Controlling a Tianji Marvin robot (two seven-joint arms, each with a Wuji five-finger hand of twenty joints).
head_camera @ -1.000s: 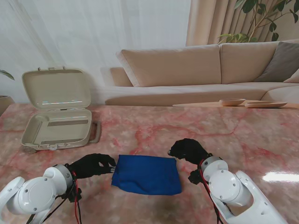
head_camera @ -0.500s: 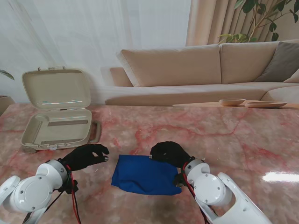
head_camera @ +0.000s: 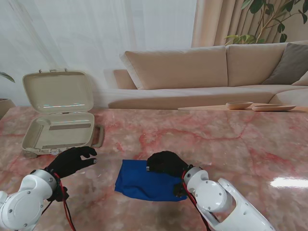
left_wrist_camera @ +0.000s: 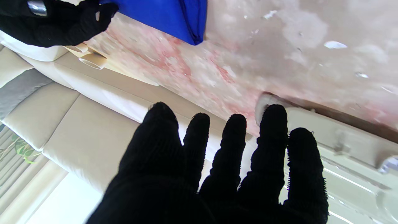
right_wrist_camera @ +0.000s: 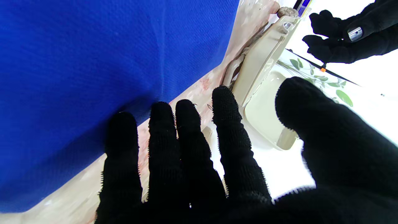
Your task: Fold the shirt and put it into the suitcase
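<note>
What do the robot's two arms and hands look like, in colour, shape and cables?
Both arms are glossy white with rounded joint housings. The left hand and right hand wear black knitted gloves with five fingers. Red and black cables run along the left wrist, and red ones show at the right wrist.

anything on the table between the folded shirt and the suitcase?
Nothing: in the stand view only bare marble table lies between the blue shirt and the open suitcase. The left hand hovers beside that stretch, holding nothing.
</note>
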